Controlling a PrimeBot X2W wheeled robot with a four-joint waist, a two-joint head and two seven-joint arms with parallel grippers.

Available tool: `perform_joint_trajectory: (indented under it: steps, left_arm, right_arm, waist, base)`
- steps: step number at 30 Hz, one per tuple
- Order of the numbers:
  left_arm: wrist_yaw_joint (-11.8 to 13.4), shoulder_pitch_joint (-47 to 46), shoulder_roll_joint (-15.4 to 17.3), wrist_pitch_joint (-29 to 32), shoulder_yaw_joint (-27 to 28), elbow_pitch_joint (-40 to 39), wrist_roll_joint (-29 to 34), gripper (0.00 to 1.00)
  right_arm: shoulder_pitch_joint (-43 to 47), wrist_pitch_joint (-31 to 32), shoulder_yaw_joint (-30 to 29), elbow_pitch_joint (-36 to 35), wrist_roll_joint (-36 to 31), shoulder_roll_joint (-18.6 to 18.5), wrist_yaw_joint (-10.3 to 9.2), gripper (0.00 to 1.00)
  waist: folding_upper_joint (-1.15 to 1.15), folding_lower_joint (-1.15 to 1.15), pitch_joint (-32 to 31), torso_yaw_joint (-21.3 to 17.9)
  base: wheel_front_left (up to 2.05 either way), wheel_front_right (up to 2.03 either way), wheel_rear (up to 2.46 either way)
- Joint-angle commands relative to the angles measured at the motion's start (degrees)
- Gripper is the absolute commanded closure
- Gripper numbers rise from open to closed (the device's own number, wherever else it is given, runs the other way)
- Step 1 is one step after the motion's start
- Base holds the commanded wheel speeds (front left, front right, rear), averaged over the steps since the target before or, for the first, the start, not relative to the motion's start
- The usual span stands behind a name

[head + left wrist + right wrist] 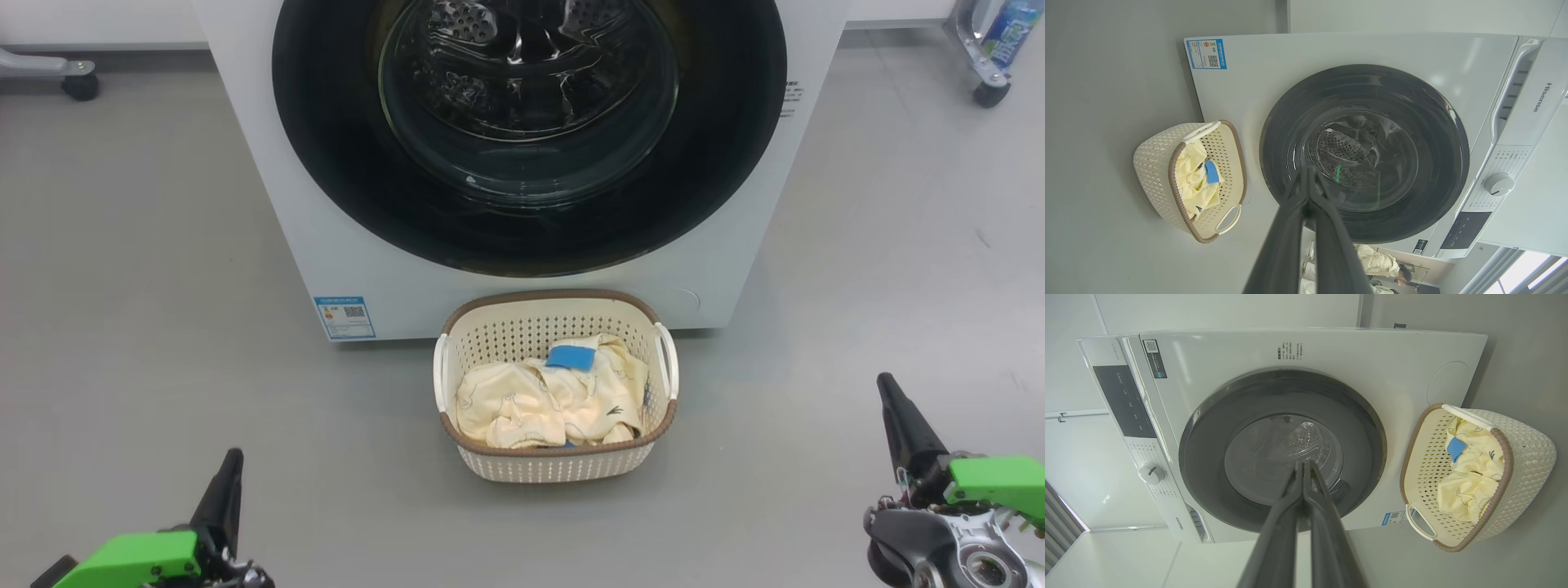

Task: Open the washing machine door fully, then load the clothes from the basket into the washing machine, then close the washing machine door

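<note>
Head view: shows the washing machine door [526, 106] shut on the washing machine [269, 204], the basket [558, 469] just before its front with the clothes [539, 400] heaped inside, a blue label sticker [344, 317] low on its left corner, a castor [81, 86] on the grey floor [122, 286] off to its left, and the left gripper [231, 469] and right gripper [894, 400] pinched closed, empty, well short of it. Left wrist view: looks along closed fingers [1286, 237] at that door, a white dial [1498, 183] on the machine's panel, the basket beside the machine. Right wrist view: looks likewise along closed fingers at the door, a round hatch [1447, 384] near the basket, white wall [1229, 310] behind the machine.
</note>
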Motion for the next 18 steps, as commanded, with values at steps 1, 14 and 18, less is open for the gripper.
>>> perform_joint_trajectory:
  steps: [1,14,18]
  left_arm:
    - [-0.41,-2.94,0.56,0.41,1.95,-2.10,-0.32,1.00]
    - [-0.41,-2.94,0.56,0.41,1.94,-2.10,-0.32,1.00]
    - [-0.41,-2.94,0.56,0.41,1.94,-2.10,-0.32,1.00]
  right_arm:
    - [-3.36,0.31,0.89,-2.16,0.45,-0.50,-0.16,1.00]
    - [-3.36,0.31,0.89,-2.16,0.46,-0.50,-0.16,1.00]
    - [-3.36,0.31,0.89,-2.16,0.46,-0.50,-0.16,1.00]
  waist:
    - [0.00,0.00,0.00,0.00]
    - [0.00,0.00,0.00,0.00]
    - [0.00,0.00,0.00,0.00]
  base:
    - [0.00,0.00,0.00]
    - [0.00,0.00,0.00]
    - [0.00,0.00,0.00]
